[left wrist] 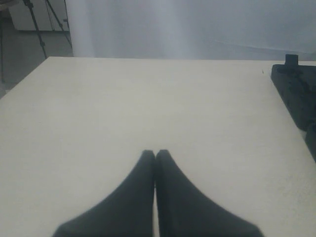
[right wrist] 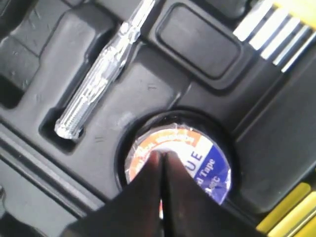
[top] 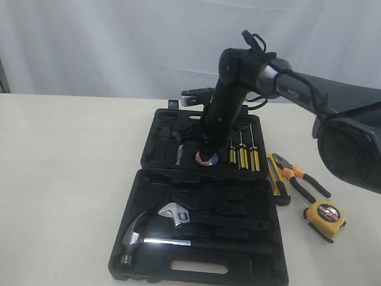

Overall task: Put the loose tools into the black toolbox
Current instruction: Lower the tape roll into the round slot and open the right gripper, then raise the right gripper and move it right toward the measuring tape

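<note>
Right wrist view first: my right gripper has its fingers pressed together, tips meeting over the middle of the tape roll. I can't tell whether they touch it. The roll lies flat in a round recess of the black toolbox, label up. Beside it, in its own slot, lies a clear-handled tester. This close I also get the yellow-black screwdrivers at the edge of the view.

The exterior view gives me what the wrist view can't. The toolbox lies open on the tabletop, and the right arm comes down over its far half. The near half holds the steel claw hammer and the wrench.

Three tools lie loose on the tabletop to the right of the case. The yellow-black utility knife is just beside the case edge. The orange-and-black-handled pliers come next to it. The yellow tape measure is nearer the front.

Only the left wrist view shows me the left gripper. Its fingers are closed tip to tip, holding nothing, over bare tabletop, with just a corner of the toolbox at the edge of that view.
</note>
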Tool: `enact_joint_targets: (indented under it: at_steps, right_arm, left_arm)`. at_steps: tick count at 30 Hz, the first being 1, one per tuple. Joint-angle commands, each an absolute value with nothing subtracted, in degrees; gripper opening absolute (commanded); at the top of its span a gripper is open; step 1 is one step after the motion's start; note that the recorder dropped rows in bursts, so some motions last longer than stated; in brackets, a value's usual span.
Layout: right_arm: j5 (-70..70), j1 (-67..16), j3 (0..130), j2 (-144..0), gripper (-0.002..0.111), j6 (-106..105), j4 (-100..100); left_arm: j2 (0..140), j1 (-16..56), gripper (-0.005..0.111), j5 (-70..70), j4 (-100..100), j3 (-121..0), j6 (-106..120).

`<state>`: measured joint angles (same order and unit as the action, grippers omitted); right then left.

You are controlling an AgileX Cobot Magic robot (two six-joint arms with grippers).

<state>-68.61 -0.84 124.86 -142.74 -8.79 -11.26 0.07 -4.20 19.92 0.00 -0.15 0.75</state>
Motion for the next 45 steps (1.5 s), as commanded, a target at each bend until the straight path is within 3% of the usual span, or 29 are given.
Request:
enact_joint_targets:
  at_steps: [1,13,20,33,45]
  right_arm:
    - [-70.0,-0.8,124.6,-140.0,-0.001,-9.7,-12.1]
    - [-70.0,-0.8,122.9,-129.8,-0.001,-10.3,-12.1]
    - [-70.0,1.1,111.6,-119.7,-0.001,-11.0,-11.4]
    - [-68.1,14.1,86.3,-100.1,-0.001,-10.3,-10.0]
    - [-64.5,15.2,81.9,-99.0,-0.001,-10.3,-8.4]
  left_arm:
    - [0.0,-3.9,0.000,19.6,0.0,0.0,0.4]
    - [0.0,-3.9,0.000,19.6,0.0,0.0,0.4]
    - [0.0,-3.9,0.000,19.6,0.0,0.0,0.4]
    - [0.0,-3.9,0.000,19.6,0.0,0.0,0.4]
    - [0.0,-3.9,0.000,19.6,0.0,0.0,0.4]
